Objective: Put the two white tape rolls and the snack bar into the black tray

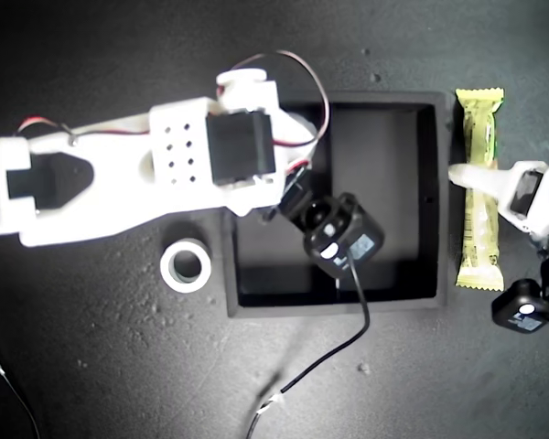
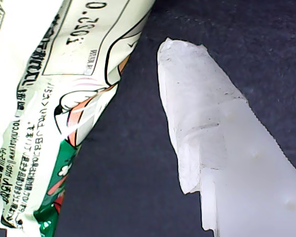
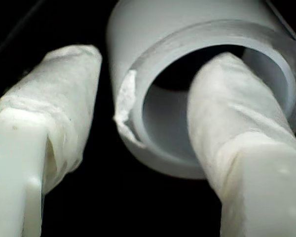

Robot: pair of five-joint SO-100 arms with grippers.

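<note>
The black tray [image 1: 423, 297] lies in the middle of the exterior view. My second gripper [image 3: 148, 64] is open, one finger inside the hole of a white tape roll [image 3: 138, 79] and the other just outside its wall, over black ground. In the exterior view that arm [image 1: 165, 160] covers the tray's upper left part and hides this roll. The other white tape roll [image 1: 185, 265] lies flat on the table, left of the tray in the exterior view. The snack bar [image 1: 480, 229] [image 2: 64, 98] lies along the tray's right wall, outside it. My first gripper [image 1: 459, 172] is open, with one finger [image 2: 207, 128] beside the bar.
A black cable [image 1: 348, 343] runs from the second arm's wrist camera [image 1: 343, 238] over the tray's near wall onto the dark table. The first arm's camera [image 1: 523, 306] hangs at the exterior view's right edge. Thin wires [image 1: 9, 384] show at that view's lower left.
</note>
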